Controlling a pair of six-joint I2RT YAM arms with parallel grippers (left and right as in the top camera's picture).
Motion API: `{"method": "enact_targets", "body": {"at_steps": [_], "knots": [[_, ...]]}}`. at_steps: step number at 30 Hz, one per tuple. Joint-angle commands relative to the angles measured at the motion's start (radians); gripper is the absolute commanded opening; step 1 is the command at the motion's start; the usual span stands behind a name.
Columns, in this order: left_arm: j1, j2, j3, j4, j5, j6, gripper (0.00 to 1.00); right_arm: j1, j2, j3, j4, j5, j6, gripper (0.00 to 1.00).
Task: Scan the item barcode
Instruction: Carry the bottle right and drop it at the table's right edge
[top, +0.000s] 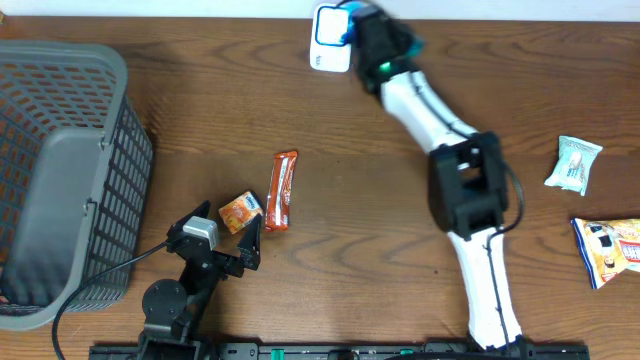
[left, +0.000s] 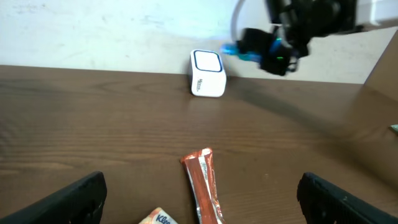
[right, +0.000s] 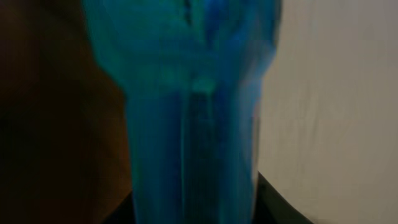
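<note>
Seen from above, your right arm reached across the brown wooden table (top: 360, 220) to its far edge, and your right gripper (top: 358, 25) was closed on a blue packet (top: 346, 20). That packet was held just beside a small white scanner (top: 327, 45), a rounded box with a blue-outlined window, standing at the back of the table. From the left wrist camera, the packet's blue tip stuck out of the gripper toward the scanner's right side (you could not tell from these views whether the two touched). The right wrist camera was filled by the blue packet, dark and blurred, rising between the fingers, so no barcode could be made out. Your left gripper (top: 230, 224) was raised above the table near its front edge with its fingers spread wide and nothing between them. Just in front of it lay a small orange packet (top: 241, 211), and beside that a long reddish-brown bar (top: 283, 190) lying flat. A grey plastic basket (top: 130, 200) with slotted walls stood at the left end of the table. At the right end, well apart from both grippers, lay a pale green packet (top: 573, 164) and a snack bag (top: 608, 248) partly cut off by the edge of the view.
</note>
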Motion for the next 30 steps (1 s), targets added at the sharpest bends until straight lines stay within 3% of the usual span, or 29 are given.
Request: {"method": "enact_targets", "body": {"at_steps": [1,8,21,27,29,30], "knots": [[0.004,-0.003,-0.018,-0.033,0.01,0.006,0.98,-0.103,-0.08,0.028,-0.116,0.102,0.214,0.04],[0.004,-0.003,-0.018,-0.033,0.01,0.006,0.98,-0.243,-0.08,0.024,-0.484,-0.044,0.506,0.02],[0.004,-0.003,-0.018,-0.033,0.01,0.006,0.98,-0.536,-0.079,0.023,-0.712,-0.058,0.83,0.09],[0.004,-0.003,-0.018,-0.033,0.01,0.006,0.98,-0.656,-0.079,0.023,-0.754,-0.078,0.912,0.18],[0.004,-0.003,-0.018,-0.033,0.01,0.006,0.98,-0.694,-0.079,0.023,-0.761,-0.112,0.931,0.28],[0.004,-0.003,-0.018,-0.033,0.01,0.006,0.98,-0.716,-0.079,0.023,-0.763,-0.151,0.934,0.39]]}}
